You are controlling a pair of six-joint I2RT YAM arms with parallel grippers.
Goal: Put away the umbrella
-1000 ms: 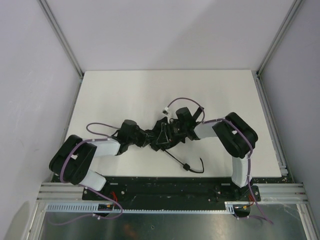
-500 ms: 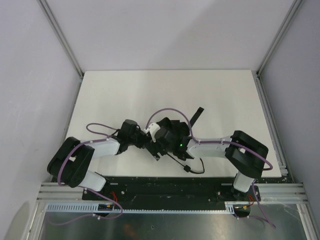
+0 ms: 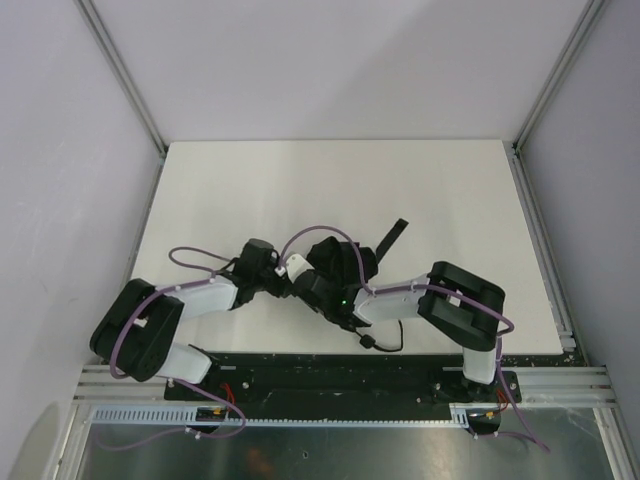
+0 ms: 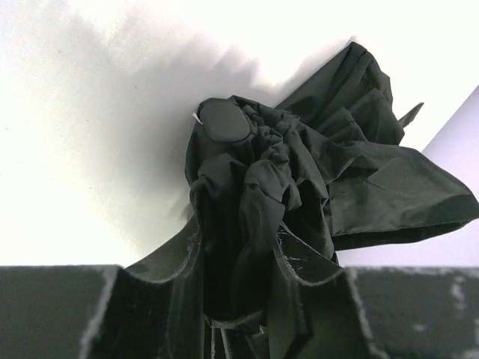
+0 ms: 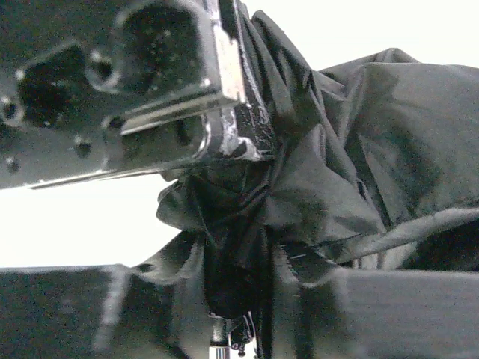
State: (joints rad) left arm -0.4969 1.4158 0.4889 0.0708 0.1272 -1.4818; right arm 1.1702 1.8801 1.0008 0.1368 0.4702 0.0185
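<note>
I have two arms on one white table (image 3: 230, 190), and both reach for the one umbrella (image 4: 299, 194) that lies near the table's front edge, between my bases.

On the left, my left pincer (image 4: 232, 318) grips the bunched black canopy. Its two fingers (image 4: 67, 314) press in from either side, and folds of cloth spill over their inner edges. Beyond them the canopy stands up in a crumpled knot with one round flat cap (image 4: 224, 121) at its top. A broad flap of cloth spreads off to the right.

In the middle, seen from above, the bundle is mostly hidden under my two wrists, which meet over it. One narrow black tab (image 3: 396, 234) sticks out toward the far side.

On the right, my right pincer (image 5: 236, 299) is also pinched on the canopy, with creased cloth squeezed into the narrow gap between its two fingers (image 5: 404, 307). My left pincer's body fills the upper left of that wrist view, just beside the same cloth. Nearest my bases lie one small black handle (image 3: 372, 340) and one thin strap loop (image 3: 397, 343), both flat on the table.
</note>
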